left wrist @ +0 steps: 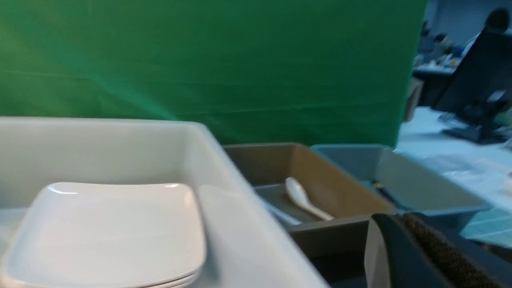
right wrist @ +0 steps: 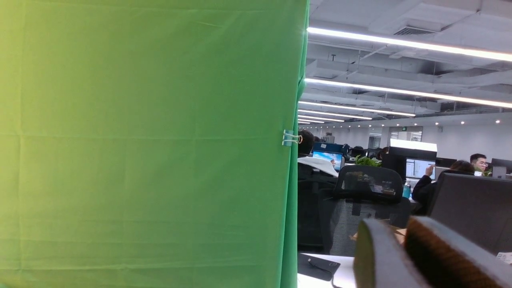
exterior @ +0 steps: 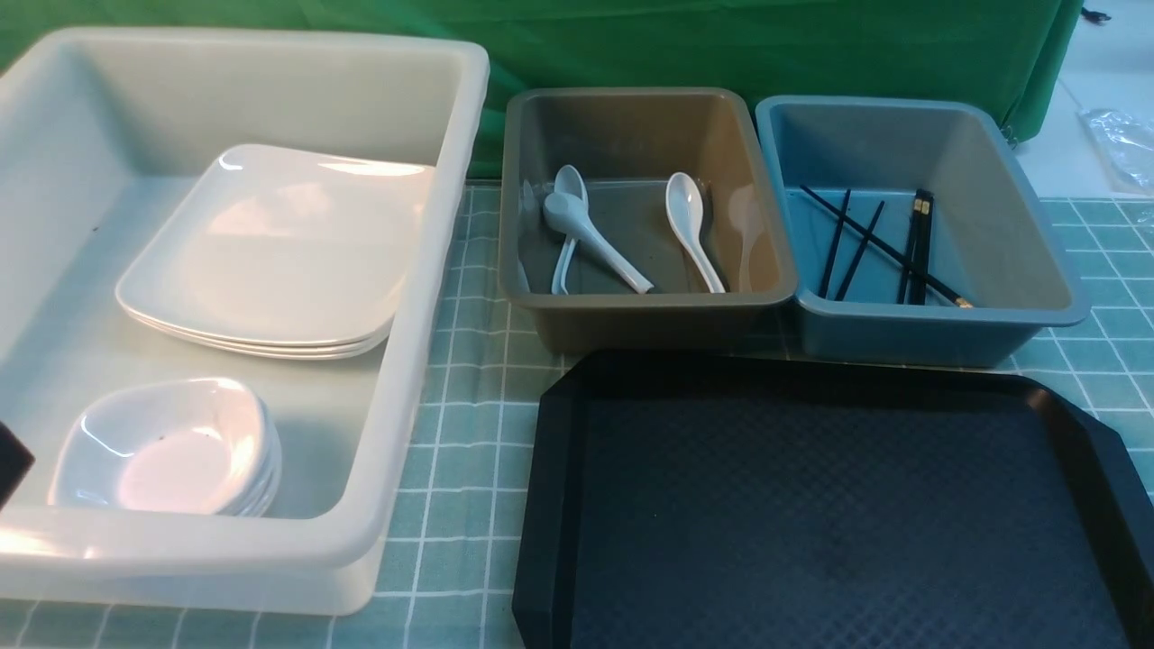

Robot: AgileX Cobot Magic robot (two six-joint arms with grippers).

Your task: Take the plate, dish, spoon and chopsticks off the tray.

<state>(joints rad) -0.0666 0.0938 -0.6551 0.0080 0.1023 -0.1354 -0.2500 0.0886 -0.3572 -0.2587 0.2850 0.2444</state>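
The black tray (exterior: 829, 523) lies at the front right with nothing on it. A stack of white square plates (exterior: 270, 252) and a stack of small white dishes (exterior: 171, 446) sit in the white tub (exterior: 433, 270). White spoons (exterior: 690, 225) lie in the grey-brown tub (exterior: 631, 306). Black chopsticks (exterior: 915, 243) lie in the blue tub (exterior: 1037, 234). My left gripper (left wrist: 400, 218) is shut and empty, near the white tub's front left; only a dark corner of it (exterior: 11, 464) shows in the front view. My right gripper (right wrist: 400, 228) is part open and empty, raised, out of the front view.
A checked teal cloth (exterior: 469, 406) covers the table. A green curtain (exterior: 721, 45) hangs behind the tubs. The left wrist view shows the plates (left wrist: 112, 228), a spoon (left wrist: 304, 198) and both small tubs. The right wrist view shows only the curtain (right wrist: 140, 140) and an office.
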